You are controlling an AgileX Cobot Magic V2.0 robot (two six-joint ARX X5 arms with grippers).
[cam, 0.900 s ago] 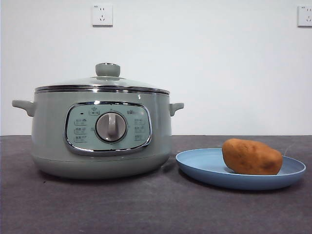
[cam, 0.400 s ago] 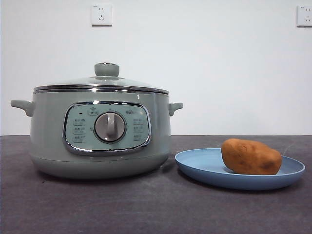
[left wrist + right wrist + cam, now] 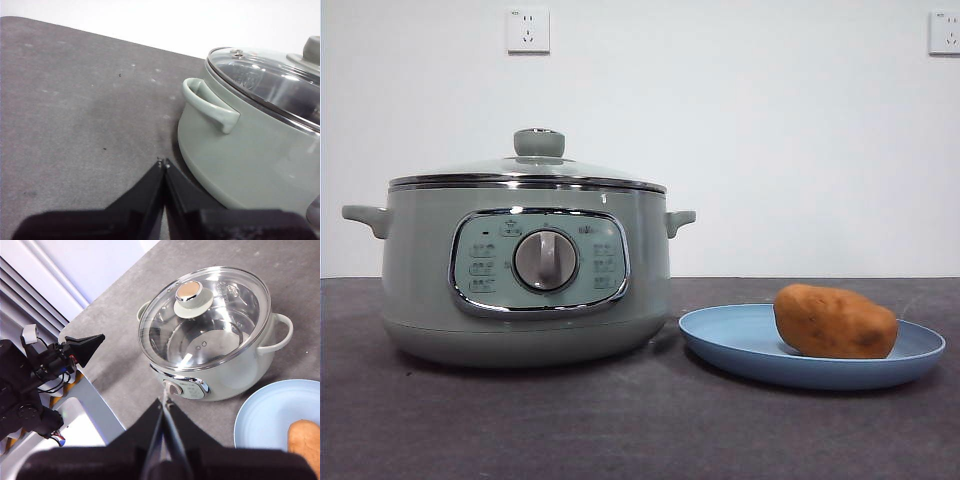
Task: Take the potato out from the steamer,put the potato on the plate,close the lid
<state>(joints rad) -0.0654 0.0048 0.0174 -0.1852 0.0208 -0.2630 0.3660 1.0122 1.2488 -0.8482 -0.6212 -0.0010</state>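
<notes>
Light-blue and matte, the plate (image 3: 725,345) sits nearest on the dark grey table (image 3: 520,430), and the potato (image 3: 835,321) lies on its right half, resting on its side with darker patches low on the skin. Just beside the plate, apart from it, stands the pale-green steamer (image 3: 420,280), its silver dial (image 3: 546,260) facing forward in the chrome-framed control panel. The glass lid (image 3: 480,170) sits level on the steamer's chrome rim, green knob upright; from the right wrist view the pot under the glass looks empty.

By that showing, all three steps appear done: potato out, potato plated, lid closed. Nothing seems left but to keep the arms clear.

The left gripper (image 3: 163,162) hangs low beside the steamer's side handle (image 3: 210,106), jaws pressed tip to tip with nothing between them. The right gripper (image 3: 165,401) hovers high above the table on the control-panel side, its jaws likewise closed together and empty. Behind, two wall sockets (image 3: 528,30) sit on the white wall.
</notes>
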